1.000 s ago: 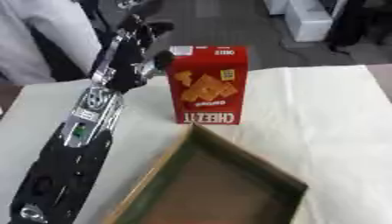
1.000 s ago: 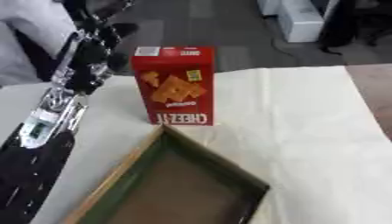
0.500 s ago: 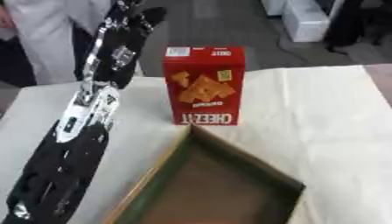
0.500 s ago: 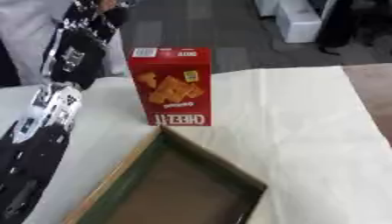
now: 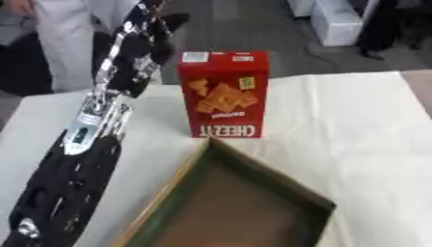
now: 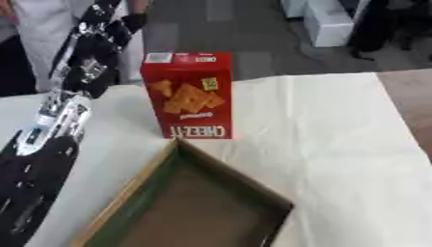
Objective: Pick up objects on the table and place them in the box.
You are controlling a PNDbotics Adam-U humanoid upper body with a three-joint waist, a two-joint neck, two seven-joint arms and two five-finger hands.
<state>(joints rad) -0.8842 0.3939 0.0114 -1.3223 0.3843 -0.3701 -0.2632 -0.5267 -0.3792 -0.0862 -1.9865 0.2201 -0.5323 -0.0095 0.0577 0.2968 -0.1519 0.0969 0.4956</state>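
A red Cheez-It box stands upright on the white-covered table. Just in front of it lies an open wooden box with green inner walls, set askew and with nothing inside. My left arm runs from the lower left corner up the left side. My left hand is open, held high to the left of and beyond the cracker box, apart from it. My right hand shows in neither view.
A person in white stands past the table's far left edge. White cartons sit on the floor beyond the table. Bare cloth stretches to the right of the cracker box.
My left hand has stayed about where it was, to the left of the Cheez-It box. The cracker box and the wooden box have not moved.
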